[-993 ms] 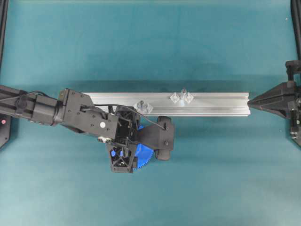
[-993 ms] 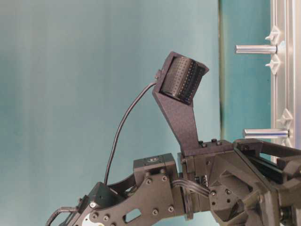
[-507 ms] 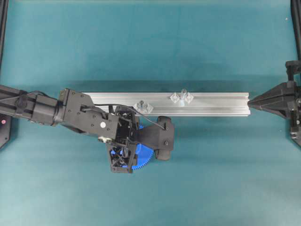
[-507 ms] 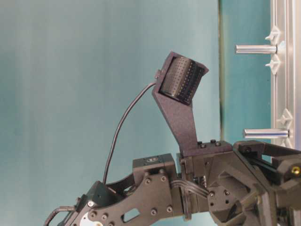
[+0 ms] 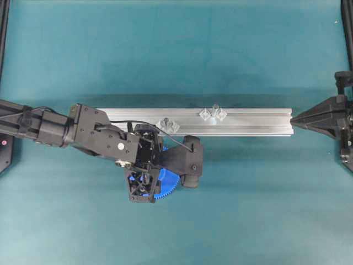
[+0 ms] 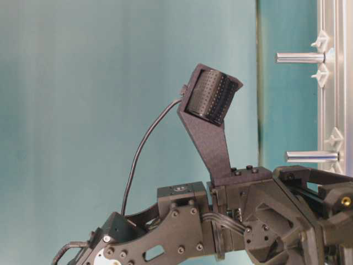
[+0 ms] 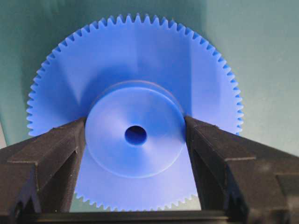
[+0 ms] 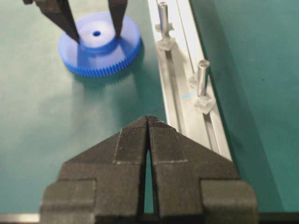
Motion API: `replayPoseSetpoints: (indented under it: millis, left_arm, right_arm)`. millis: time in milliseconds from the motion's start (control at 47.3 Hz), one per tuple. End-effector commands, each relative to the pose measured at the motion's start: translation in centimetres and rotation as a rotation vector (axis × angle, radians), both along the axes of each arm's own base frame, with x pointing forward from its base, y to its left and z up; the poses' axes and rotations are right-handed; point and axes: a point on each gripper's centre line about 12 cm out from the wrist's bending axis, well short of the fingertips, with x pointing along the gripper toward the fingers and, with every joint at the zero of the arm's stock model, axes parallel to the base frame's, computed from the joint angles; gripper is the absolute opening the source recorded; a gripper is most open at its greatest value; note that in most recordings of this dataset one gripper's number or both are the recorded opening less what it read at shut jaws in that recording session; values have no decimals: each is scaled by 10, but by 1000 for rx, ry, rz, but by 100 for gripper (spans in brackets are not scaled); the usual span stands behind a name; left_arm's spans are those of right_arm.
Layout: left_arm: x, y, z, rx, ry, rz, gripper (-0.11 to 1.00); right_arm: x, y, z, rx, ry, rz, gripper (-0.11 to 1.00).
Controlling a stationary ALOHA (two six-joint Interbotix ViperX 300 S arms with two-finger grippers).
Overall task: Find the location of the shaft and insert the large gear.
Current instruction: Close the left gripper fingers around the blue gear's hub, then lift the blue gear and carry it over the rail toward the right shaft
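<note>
The large gear [image 7: 135, 70], bright blue with fine teeth, lies flat on the teal mat just in front of the rail [image 5: 253, 118]. My left gripper [image 7: 134, 123] is shut on its raised hub, one finger pressed against each side. In the right wrist view the left gripper [image 8: 96, 33] reaches down onto the gear [image 8: 100, 58]. From overhead, the left gripper [image 5: 144, 182] covers most of the gear [image 5: 168, 185]. The shaft [image 5: 214, 112] stands on the rail to the gear's right, also seen as the shaft [image 6: 300, 57] and the shaft [image 8: 202, 77]. My right gripper [image 8: 148, 119] is shut and empty at the rail's right end [image 5: 292, 117].
A second silver pin [image 5: 166, 123] with clear diamond pieces stands on the rail right beside my left wrist, also seen as the pin [image 8: 162, 16]. The left arm's camera mount [image 6: 212, 99] rises above the wrist. Black frame posts stand at the mat's corners.
My left gripper's fingers have drawn in around the gear, and the wrist has shifted slightly. The gear, the rail and the right arm stay where they were.
</note>
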Motion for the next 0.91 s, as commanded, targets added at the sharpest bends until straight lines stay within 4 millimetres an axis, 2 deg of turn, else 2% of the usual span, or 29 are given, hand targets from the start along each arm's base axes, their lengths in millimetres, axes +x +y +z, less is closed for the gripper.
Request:
replayPoseSetpoints:
  millis: [0, 254, 719, 888]
  left_arm:
    - [3, 0, 11, -1, -29, -3, 70]
    - [5, 0, 18, -3, -48, -5, 70]
    - [12, -1, 57, 8, -67, -48, 70]
    - [21, -1, 74, 13, -95, -71, 70]
  right_arm:
    - [2, 0, 4, 10, -11, -6, 0]
    - [2, 0, 4, 9, -13, -6, 0]
    - [1, -1, 5, 9, -17, -7, 0]
    - [1, -1, 5, 9, -19, -7, 0]
